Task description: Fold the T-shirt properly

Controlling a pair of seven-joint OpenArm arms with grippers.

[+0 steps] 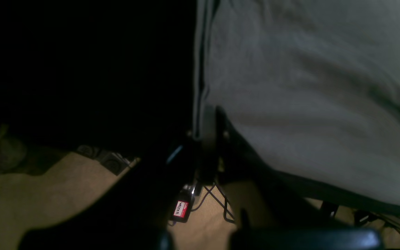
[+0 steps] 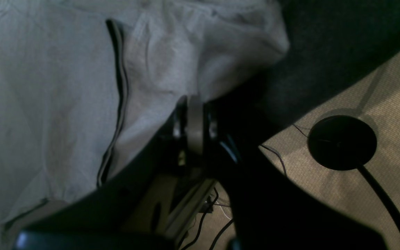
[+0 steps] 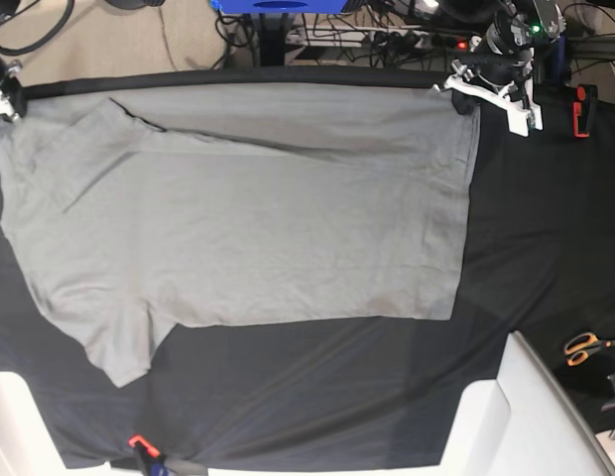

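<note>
The grey T-shirt (image 3: 258, 218) lies spread on the black tablecloth (image 3: 526, 228), hem to the right, sleeves to the left, its far edge folded over itself. My left gripper (image 3: 464, 91) is at the far right corner of the hem. In the left wrist view it (image 1: 208, 135) is shut on the edge of the shirt (image 1: 307, 104). My right gripper (image 3: 4, 99) is at the far left corner by the shoulder. In the right wrist view it (image 2: 194, 118) is shut on a bunched fold of the shirt (image 2: 47, 104).
Orange-handled scissors (image 3: 585, 347) lie at the right edge. White table parts (image 3: 546, 416) stick out at the front right. A red clamp (image 3: 139, 443) holds the cloth's front edge. A black round stand base (image 2: 341, 142) and cables lie on the floor behind the table.
</note>
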